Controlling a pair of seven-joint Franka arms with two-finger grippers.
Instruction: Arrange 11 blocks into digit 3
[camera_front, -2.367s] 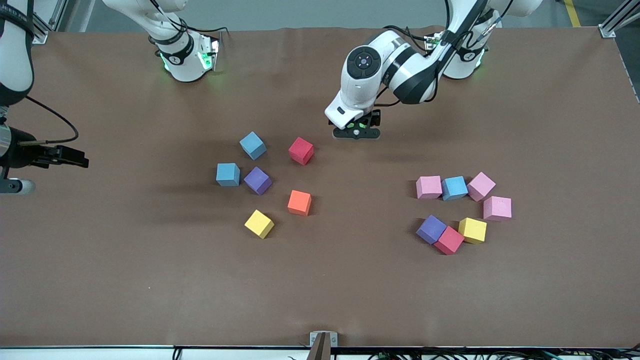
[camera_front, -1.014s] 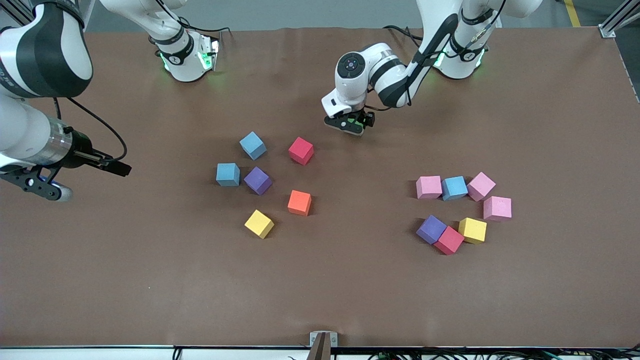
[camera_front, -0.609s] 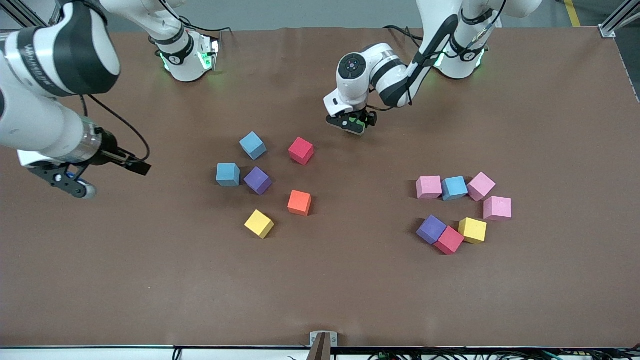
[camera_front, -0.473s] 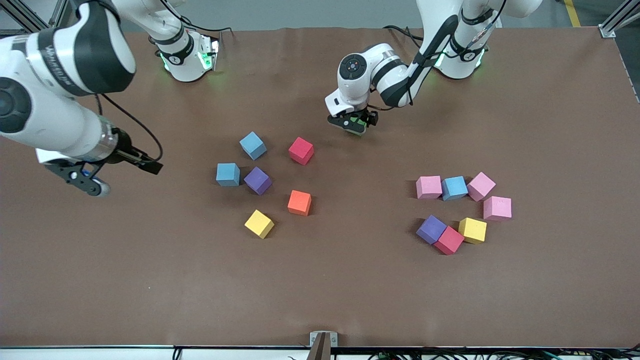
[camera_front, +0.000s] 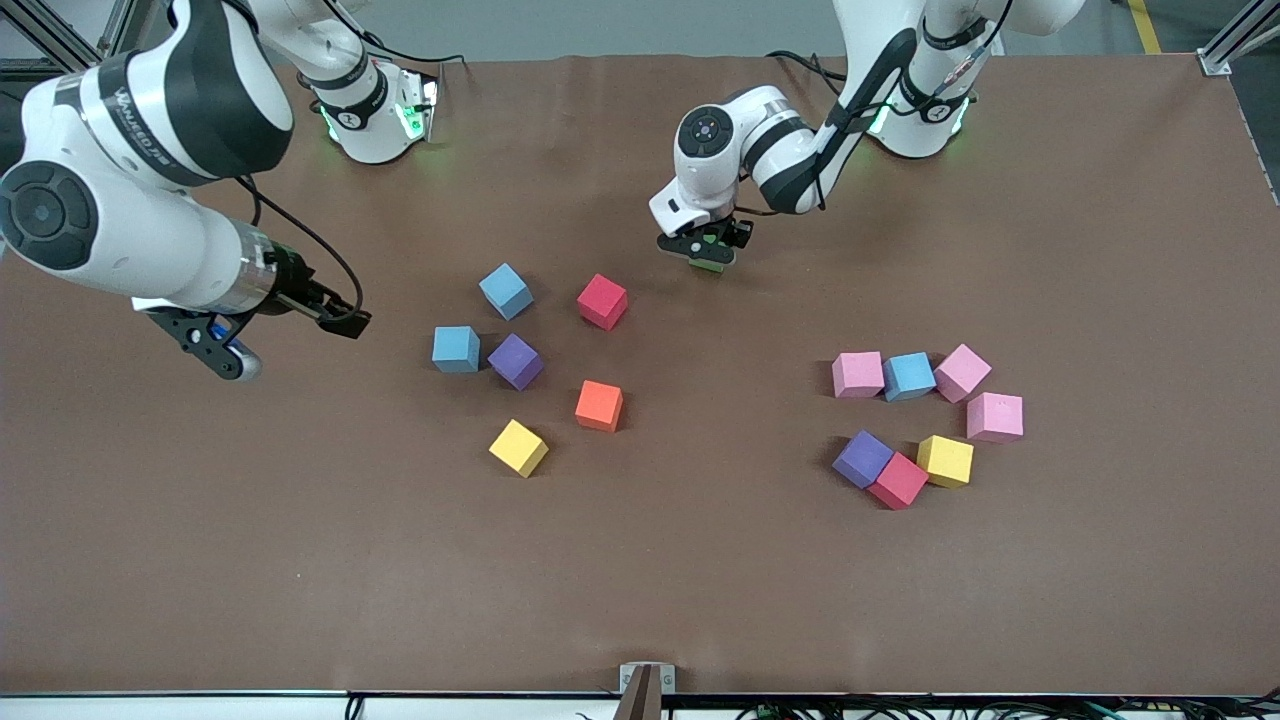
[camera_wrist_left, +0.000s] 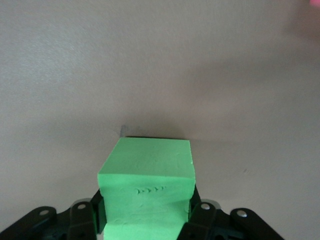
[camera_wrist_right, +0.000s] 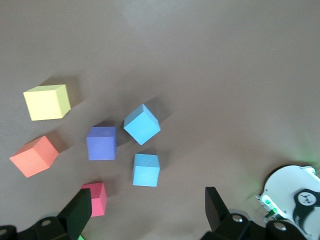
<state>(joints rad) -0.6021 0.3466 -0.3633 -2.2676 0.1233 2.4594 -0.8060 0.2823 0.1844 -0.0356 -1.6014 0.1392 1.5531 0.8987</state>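
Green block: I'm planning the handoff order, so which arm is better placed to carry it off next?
Left. The left end effector already grips the green block; the right end effector hangs open over bare table.

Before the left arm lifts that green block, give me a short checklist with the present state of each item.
1. Left gripper around the green block: ok, a finger on each side of it.
2. Grip square on the block: ok, it sits centred between the fingers.
3. Block off the table: not yet.
4. Red block, nearest neighbour, apart from the left gripper: ok.
5. Right gripper out of the way: ok, open, over bare table toward the right arm's end, beside the blue block.
6. Digit 3 begun: not ok, the blocks lie in two loose groups.
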